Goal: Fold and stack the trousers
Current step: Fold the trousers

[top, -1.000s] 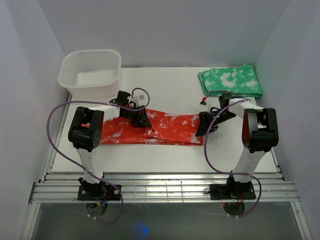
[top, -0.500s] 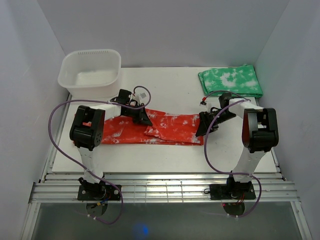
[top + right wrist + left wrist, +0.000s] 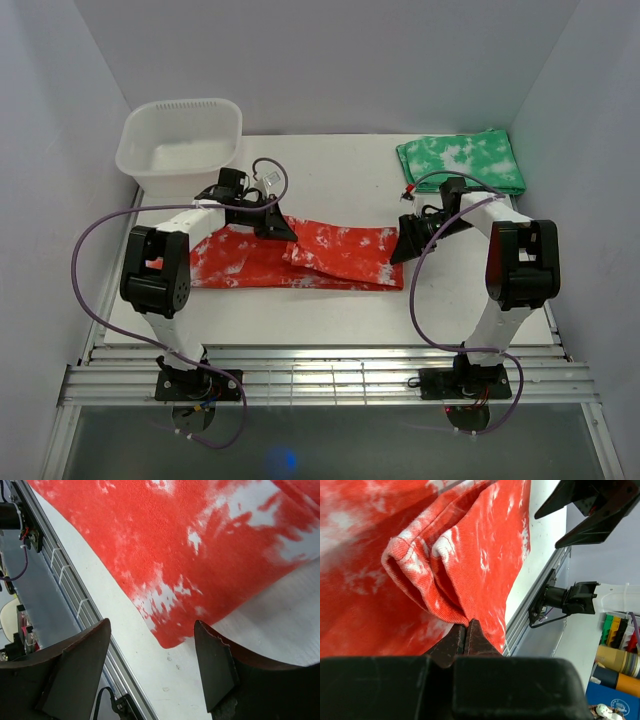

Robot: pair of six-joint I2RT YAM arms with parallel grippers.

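Observation:
The red-orange trousers (image 3: 300, 255) with white blotches lie flat in a long strip across the middle of the white table. My left gripper (image 3: 279, 231) is at the loose end of their folded-over top layer, near the middle, shut on a pinched fold of the cloth (image 3: 437, 580). My right gripper (image 3: 402, 250) hovers open at the right end of the trousers (image 3: 200, 545). Its two fingers (image 3: 82, 670) straddle the cloth's corner (image 3: 172, 641) with nothing between them.
A white tub (image 3: 181, 145) stands at the back left. A folded green cloth with white blotches (image 3: 461, 161) lies at the back right. The table's front edge meets a metal rail (image 3: 330, 375). Purple cables loop from both arms.
My left gripper has shut on the loose end of the trousers' top layer and moved up, lifting a fold. My right gripper has shifted slightly away from me and stays open.

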